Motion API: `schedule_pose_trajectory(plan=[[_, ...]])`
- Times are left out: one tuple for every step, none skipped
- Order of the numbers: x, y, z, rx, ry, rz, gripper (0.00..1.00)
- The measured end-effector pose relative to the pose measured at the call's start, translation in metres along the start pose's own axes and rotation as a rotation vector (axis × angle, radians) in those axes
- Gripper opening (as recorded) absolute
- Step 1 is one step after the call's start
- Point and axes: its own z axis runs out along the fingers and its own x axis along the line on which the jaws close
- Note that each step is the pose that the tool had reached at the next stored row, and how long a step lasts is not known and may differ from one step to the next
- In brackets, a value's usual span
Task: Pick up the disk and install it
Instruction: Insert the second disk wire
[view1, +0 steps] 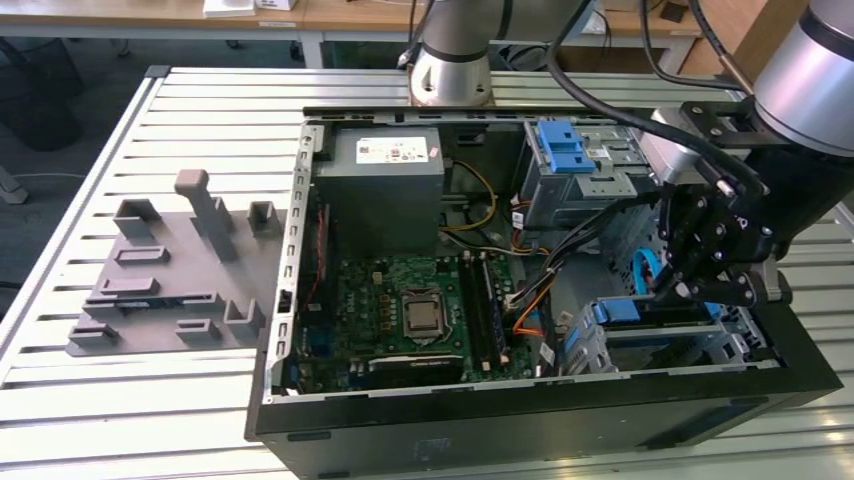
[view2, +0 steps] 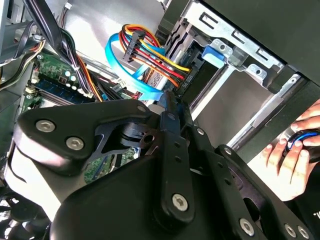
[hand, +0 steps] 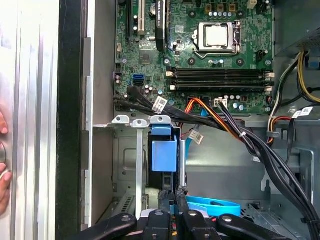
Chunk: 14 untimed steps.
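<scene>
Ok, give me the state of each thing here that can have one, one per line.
computer case: lying on its side, side panel off, inside exposed.
disk: standing in the drive cage, blue rail showing.
claw: fingers close together at the disk's edge.
processor socket: bare, no cooler on it.
grey fixture: nothing on it.

Slatted white metal table (view1: 80, 400), wooden desks (view1: 347, 15) behind, dark floor (view1: 54, 110), bright even light

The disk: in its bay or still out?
In. The disk sits in the metal drive cage inside the case, with the gripper at its end.
</scene>
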Motion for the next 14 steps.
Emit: schedule_pose_trajectory(plan=[[0.0004,0.0004,0.0000,0.0012,0.0001,-0.002,0.16],[0.0007,0.0006,0.0002,0.0014,-0.0001,-0.004,0.16],[0.0008,0.0006,0.0004,0.0015,-0.0001,-0.005,0.16],[0.0009,0.0006,0.0005,0.0016,0.0000,-0.006,0.16],[0.0009,0.0007,0.0005,0.0017,0.0002,-0.007,0.16],[0.0010,0.0007,0.0006,0.0017,0.0002,-0.008,0.16],[0.0010,0.0007,0.0007,0.0019,0.0002,-0.009,0.16],[0.0010,0.0007,0.0007,0.0020,0.0002,-0.010,0.16],[0.0011,0.0007,0.0009,0.0023,0.0001,-0.011,0.16],[0.0011,0.0007,0.0009,0.0025,0.0001,-0.012,0.16],[0.0012,0.0007,0.0009,0.0028,0.0001,-0.013,0.16],[0.0012,0.0007,0.0009,0.0037,0.0002,-0.013,0.16],[0.0012,0.0007,0.0008,0.0041,0.0001,-0.013,0.16],[0.0012,0.0007,0.0007,0.0046,0.0000,-0.013,0.16]])
